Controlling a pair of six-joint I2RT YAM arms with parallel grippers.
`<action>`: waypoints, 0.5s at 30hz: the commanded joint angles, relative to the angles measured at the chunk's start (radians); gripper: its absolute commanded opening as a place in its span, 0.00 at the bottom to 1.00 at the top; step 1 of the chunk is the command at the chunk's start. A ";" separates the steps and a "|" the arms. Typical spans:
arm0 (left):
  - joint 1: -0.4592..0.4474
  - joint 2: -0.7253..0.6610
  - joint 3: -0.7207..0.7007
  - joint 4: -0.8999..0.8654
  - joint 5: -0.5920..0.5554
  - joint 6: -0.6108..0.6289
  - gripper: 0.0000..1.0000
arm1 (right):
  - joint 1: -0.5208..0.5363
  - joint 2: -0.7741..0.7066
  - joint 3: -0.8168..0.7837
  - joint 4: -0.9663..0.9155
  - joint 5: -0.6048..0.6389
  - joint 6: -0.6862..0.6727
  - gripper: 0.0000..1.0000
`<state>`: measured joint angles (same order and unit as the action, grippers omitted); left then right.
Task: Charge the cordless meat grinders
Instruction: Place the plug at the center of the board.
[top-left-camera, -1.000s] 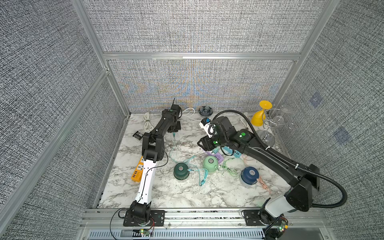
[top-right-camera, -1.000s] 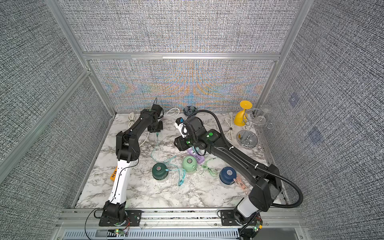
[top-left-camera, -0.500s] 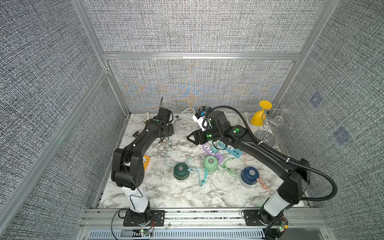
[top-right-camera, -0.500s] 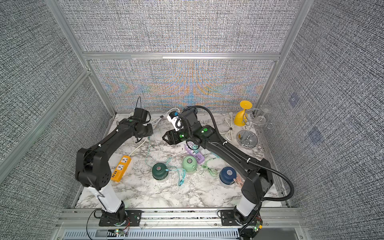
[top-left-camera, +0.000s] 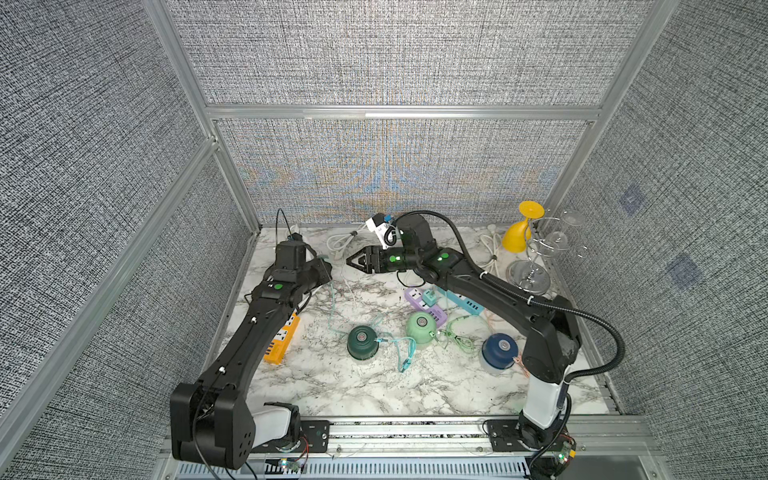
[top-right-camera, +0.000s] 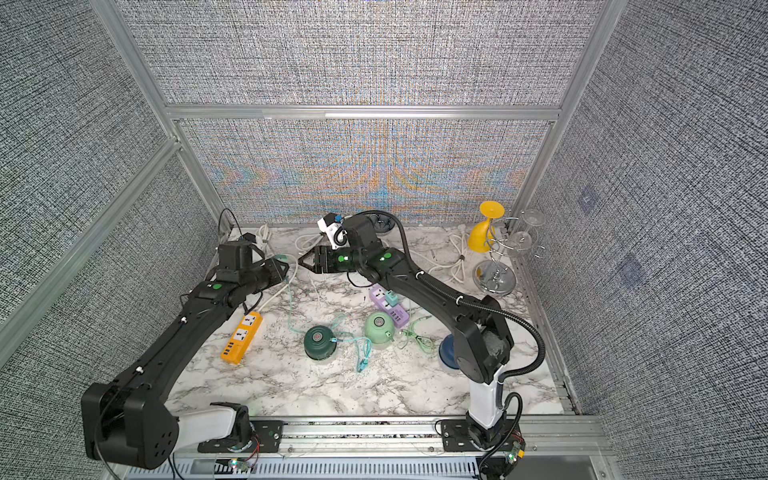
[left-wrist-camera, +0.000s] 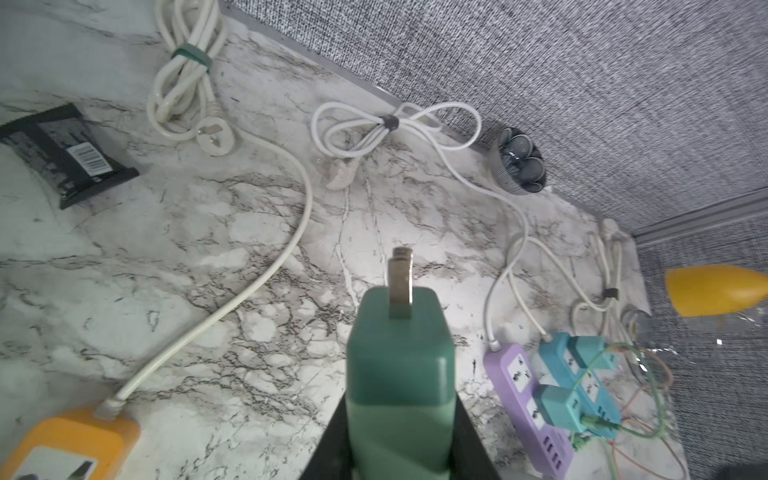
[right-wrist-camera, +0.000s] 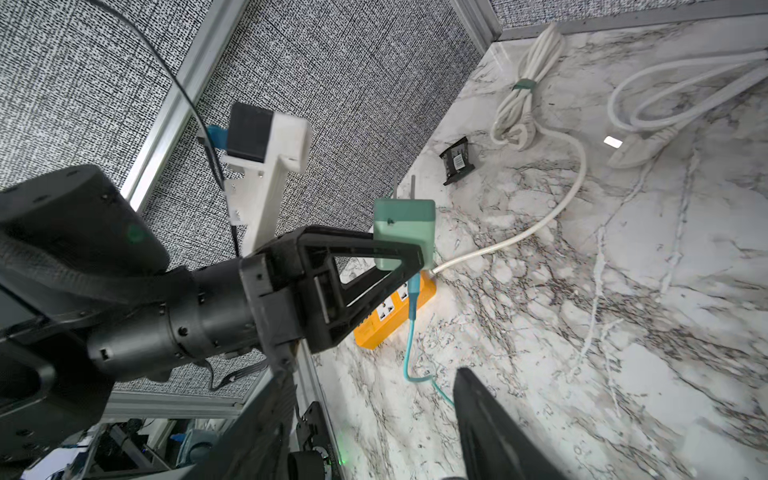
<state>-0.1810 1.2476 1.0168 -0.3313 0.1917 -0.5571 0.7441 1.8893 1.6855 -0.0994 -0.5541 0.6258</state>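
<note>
One last adapter (left-wrist-camera: 399, 374) is hanging unplugged (left gripper (right-wrist-camera: 411, 249) pinching it, right gripper (top-left-camera: 351, 262) spread empty), orange strip (top-left-camera: 282, 338) lying at nine o'clock from the dark green grinder (top-left-camera: 362, 341).

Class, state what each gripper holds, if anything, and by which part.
Left gripper clamps the green charger plug by its body sides, prongs free. Right gripper holds nothing.

both top views look down from high in front over the whole bench (top-left-camera: 365, 390) toward the back wall (top-left-camera: 390, 166). the left wrist view peers closely past the left claw (left-wrist-camera: 401, 434); the right wrist view faces that claw, both showing the orange power strip (right-wrist-camera: 386, 320).
</note>
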 joint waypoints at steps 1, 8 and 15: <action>0.006 -0.057 -0.022 0.013 0.140 0.005 0.00 | -0.003 0.013 0.003 0.066 -0.077 0.045 0.64; 0.014 -0.208 -0.155 0.127 0.248 0.019 0.00 | -0.026 0.054 -0.025 0.258 -0.157 0.210 0.66; 0.021 -0.282 -0.213 0.189 0.314 -0.003 0.00 | -0.029 0.106 -0.032 0.473 -0.226 0.385 0.66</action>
<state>-0.1635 0.9745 0.8082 -0.2173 0.4477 -0.5537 0.7139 1.9881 1.6535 0.2276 -0.7246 0.9104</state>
